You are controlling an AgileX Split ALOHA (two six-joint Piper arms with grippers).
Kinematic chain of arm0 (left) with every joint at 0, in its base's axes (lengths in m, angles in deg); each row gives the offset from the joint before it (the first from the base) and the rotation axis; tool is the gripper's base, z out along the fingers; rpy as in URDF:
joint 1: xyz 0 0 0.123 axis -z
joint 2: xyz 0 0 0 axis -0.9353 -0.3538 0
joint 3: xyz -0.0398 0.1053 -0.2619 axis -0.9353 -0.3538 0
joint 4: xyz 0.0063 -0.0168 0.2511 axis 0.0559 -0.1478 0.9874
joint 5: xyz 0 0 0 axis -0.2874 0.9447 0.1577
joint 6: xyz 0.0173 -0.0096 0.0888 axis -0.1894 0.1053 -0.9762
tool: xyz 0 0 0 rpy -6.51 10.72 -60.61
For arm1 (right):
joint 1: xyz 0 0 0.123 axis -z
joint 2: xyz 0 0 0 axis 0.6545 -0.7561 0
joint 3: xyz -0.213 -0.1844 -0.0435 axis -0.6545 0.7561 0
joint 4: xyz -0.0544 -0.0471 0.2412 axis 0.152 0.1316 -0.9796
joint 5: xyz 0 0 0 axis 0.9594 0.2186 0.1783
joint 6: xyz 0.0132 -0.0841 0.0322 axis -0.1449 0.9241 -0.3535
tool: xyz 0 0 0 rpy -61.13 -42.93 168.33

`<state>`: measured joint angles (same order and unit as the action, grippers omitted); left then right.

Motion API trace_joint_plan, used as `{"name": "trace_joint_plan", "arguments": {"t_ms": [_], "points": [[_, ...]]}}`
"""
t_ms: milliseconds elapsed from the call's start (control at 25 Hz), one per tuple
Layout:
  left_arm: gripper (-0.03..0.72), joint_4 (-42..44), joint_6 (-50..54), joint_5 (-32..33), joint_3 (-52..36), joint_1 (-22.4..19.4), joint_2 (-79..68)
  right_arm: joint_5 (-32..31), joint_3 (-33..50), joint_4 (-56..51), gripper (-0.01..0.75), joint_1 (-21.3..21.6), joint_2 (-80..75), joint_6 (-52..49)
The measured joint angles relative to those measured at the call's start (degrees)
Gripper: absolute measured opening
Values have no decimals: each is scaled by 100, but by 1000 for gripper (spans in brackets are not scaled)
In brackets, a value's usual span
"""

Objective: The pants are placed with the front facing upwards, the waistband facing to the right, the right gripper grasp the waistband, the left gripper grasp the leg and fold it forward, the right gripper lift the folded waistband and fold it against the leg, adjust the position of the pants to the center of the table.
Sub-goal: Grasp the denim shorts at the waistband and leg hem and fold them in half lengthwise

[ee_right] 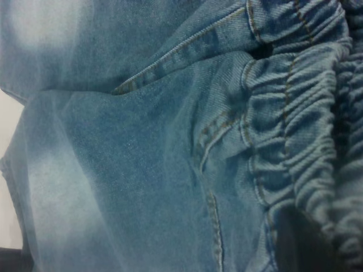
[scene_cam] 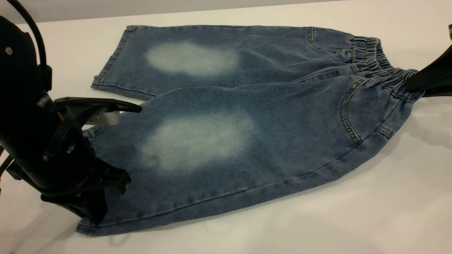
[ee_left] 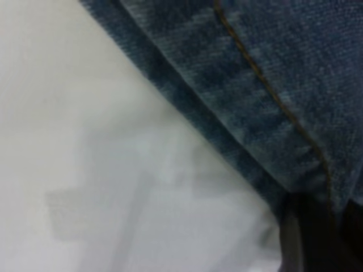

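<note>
The blue denim pants (scene_cam: 247,116) lie flat on the white table (scene_cam: 353,218), front up, with two pale ovals showing. The gathered waistband (scene_cam: 374,60) points right and the leg hems point left. My right gripper (scene_cam: 415,84), black and tapered, comes in from the right edge and is shut on the waistband's near end (ee_right: 295,170), which rides slightly off the table. My left gripper (scene_cam: 113,151) is nearly shut at the near leg's hem (ee_left: 249,130). Both fingers sit close together at the hem's near corner.
The far leg's hem (scene_cam: 109,67) lies flat near the table's back edge (scene_cam: 212,10). Bare tabletop shows in front of the pants and to their right.
</note>
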<state>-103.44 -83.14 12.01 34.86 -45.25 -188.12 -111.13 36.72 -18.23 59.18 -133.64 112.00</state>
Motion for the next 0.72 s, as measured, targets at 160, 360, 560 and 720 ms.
{"name": "trace_joint_plan", "arguments": {"t_ms": [160,360,560,720], "points": [[41,0,0,5,0,0,38,-5,0,-6,32,0,0,0],[41,-19,0,134,-16,9,296,-43,0,-12,32,0,0,0],[40,-118,0,239,-16,6,939,-43,0,-12,32,0,0,0],[40,-119,0,303,-16,6,1513,-54,0,-23,32,0,0,0]]}}
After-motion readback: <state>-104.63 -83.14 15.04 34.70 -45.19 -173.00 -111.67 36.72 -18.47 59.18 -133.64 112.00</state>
